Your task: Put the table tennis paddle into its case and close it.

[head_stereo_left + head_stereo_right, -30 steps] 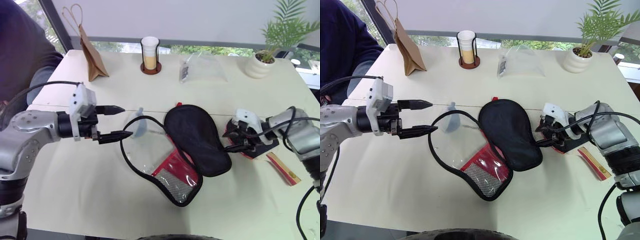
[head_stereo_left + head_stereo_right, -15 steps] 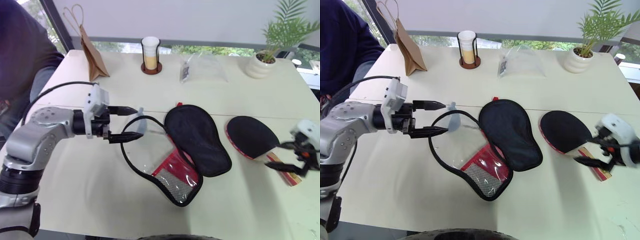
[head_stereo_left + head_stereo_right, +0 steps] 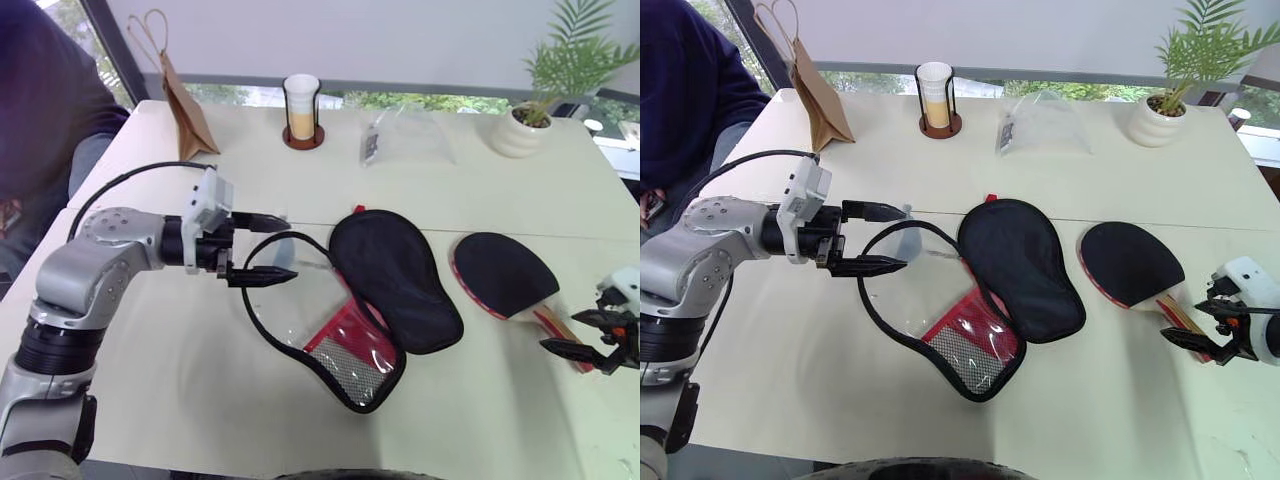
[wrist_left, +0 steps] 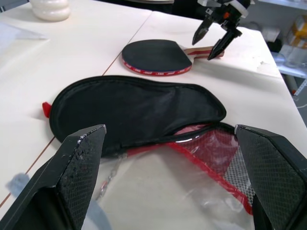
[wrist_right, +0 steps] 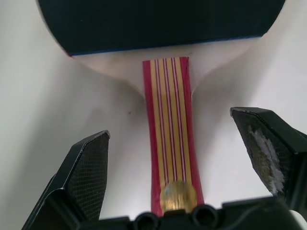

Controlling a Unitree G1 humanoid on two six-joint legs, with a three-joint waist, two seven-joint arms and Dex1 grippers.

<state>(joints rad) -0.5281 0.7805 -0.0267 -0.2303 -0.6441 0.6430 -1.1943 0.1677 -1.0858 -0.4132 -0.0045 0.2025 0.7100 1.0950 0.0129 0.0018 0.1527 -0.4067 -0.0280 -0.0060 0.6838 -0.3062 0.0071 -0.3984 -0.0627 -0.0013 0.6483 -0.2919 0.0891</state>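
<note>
Straddling the paddle's (image 3: 505, 275) striped handle, the right gripper (image 3: 588, 345) has its fingers spread wide with nothing between them yet; the handle runs up between the pads toward the black blade lying just ahead. The paddle lies flat on the table (image 3: 420, 185), close beside the case (image 3: 350, 300), which lies on the gripper's left with its black flap folded back and the red mesh panel exposed. The left gripper (image 3: 281, 245) is also wide open and empty, poised just short of the case's raised zip rim, the black flap straight ahead of its fingers.

Risks, as I judge them: the handle lies low on the table, so a shallow close could skate over it or spin the paddle away. A grip near the handle's end would let the blade droop and catch on the case rim. If the left gripper fails to pin the soft rim, the case could slide or collapse as the paddle enters.
</note>
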